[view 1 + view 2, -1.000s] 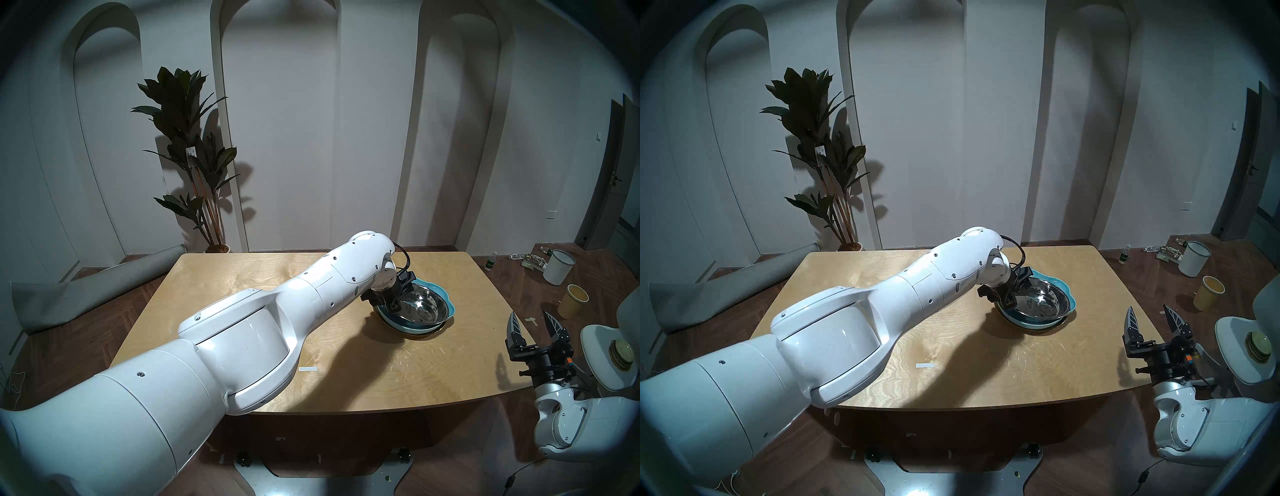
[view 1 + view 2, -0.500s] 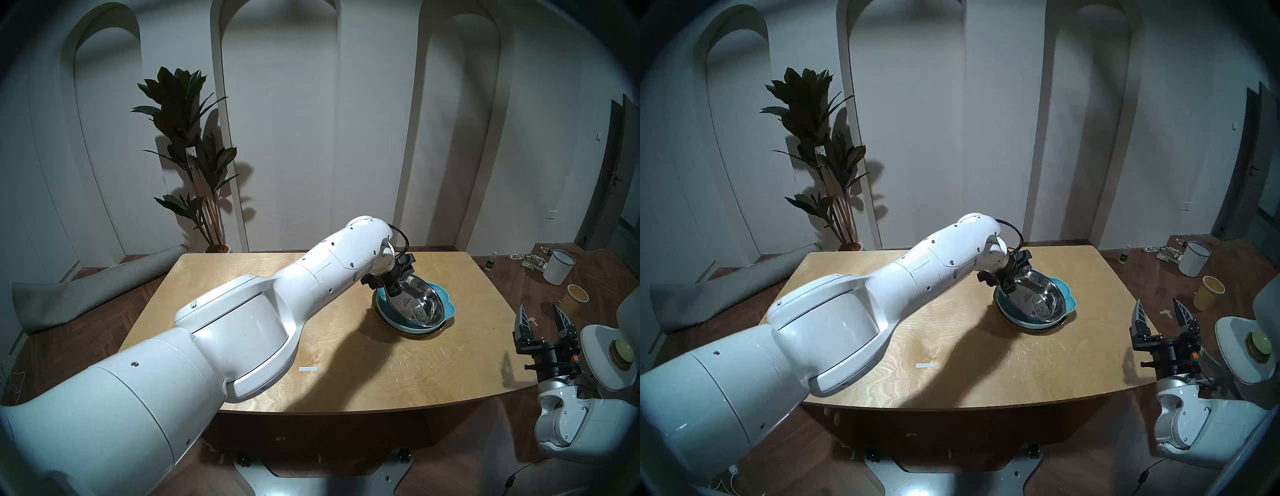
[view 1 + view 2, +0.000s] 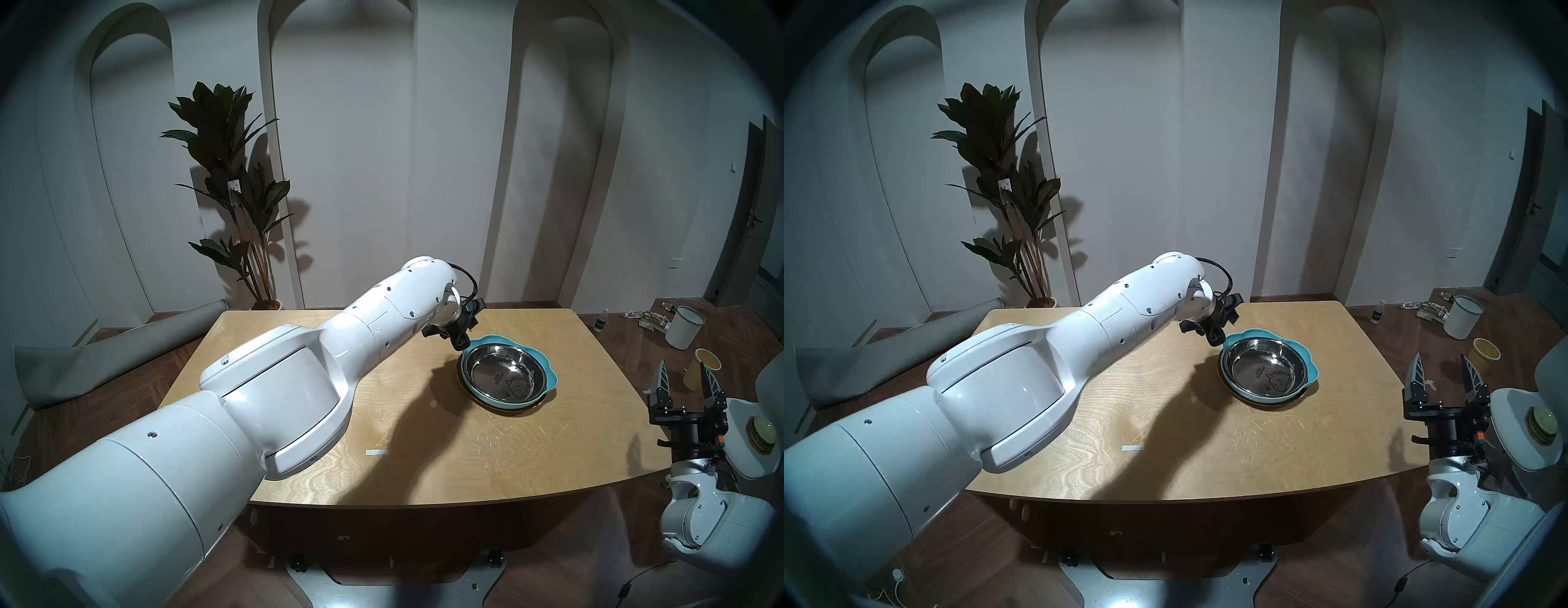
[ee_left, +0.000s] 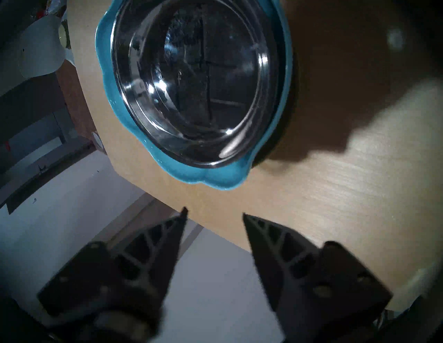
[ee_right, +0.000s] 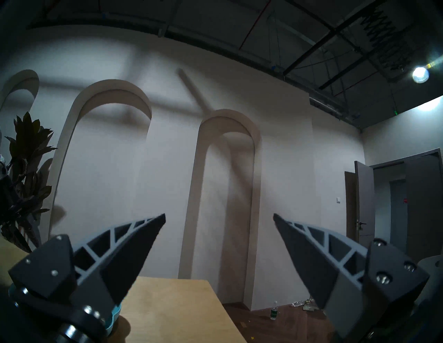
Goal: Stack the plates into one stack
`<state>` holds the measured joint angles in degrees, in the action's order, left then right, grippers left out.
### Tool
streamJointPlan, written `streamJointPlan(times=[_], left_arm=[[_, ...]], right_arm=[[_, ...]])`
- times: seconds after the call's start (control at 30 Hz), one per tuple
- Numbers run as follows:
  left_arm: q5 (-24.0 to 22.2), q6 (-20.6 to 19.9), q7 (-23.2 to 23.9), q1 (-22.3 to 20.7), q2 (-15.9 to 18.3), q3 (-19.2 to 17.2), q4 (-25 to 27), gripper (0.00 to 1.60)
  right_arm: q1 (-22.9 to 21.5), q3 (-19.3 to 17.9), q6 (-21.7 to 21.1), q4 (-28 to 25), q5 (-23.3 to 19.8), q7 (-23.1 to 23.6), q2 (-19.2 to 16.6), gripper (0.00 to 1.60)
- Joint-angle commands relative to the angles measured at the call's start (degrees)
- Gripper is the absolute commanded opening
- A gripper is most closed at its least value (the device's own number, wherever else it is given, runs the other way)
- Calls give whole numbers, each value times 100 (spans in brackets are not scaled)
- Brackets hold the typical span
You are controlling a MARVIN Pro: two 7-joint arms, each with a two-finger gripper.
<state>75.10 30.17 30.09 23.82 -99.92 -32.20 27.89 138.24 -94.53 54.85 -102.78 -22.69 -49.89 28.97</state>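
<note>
Stacked dishes sit right of centre in the head views, on the pale wooden table [image 3: 424,446]. A shiny steel deep dish with a cartoon print [image 3: 503,374] nests inside a blue lobed ceramic dish [image 3: 550,373], whose scalloped rim shows all round it. Under both, only a thin dark edge of a flat gold metal plate [image 3: 509,410] peeks out at the lower side. The steel dish holds nothing.

The white left arm reaches across from the lower left of the frame. Its left gripper [image 3: 461,339] hangs just above and beside the stack's upper-left rim, apart from it, black ribbed fingers spread with nothing between them.

At the right edge, the right gripper [image 3: 683,378] points upward off the table's side, fingers wide apart and empty.
</note>
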Motion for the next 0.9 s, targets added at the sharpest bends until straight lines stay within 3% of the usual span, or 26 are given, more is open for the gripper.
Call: streamJointPlan(times=[0.0,0.03,0.07,0.1,0.17,0.43,0.87], left_arm=[[-421,-161,-533,-464,142,-647,13,105],[-455,-158,-622,-507,190,-714,23,105],[-553,-119,-748,-531,263,-825,56,136],[-632,-139,-820,-554,318,-915,53,154],[-836,-90,-1000,-570,479,-1126,111,160],[-1363,-110,-1771,-431,1110,-1839,192,160],[-1585,14,-2767,78,1919,-2341,196,160]], right_arm=[[286,-395,15,-154,225,-220,504,160],[295,-415,15,-165,240,-197,528,160],[286,-421,15,-166,242,-171,533,160],[290,-443,15,-175,258,-153,551,160],[264,-474,15,-173,268,-111,551,160],[17,-723,15,-144,260,15,375,160],[-891,-1206,-376,-32,-31,223,-483,160]])
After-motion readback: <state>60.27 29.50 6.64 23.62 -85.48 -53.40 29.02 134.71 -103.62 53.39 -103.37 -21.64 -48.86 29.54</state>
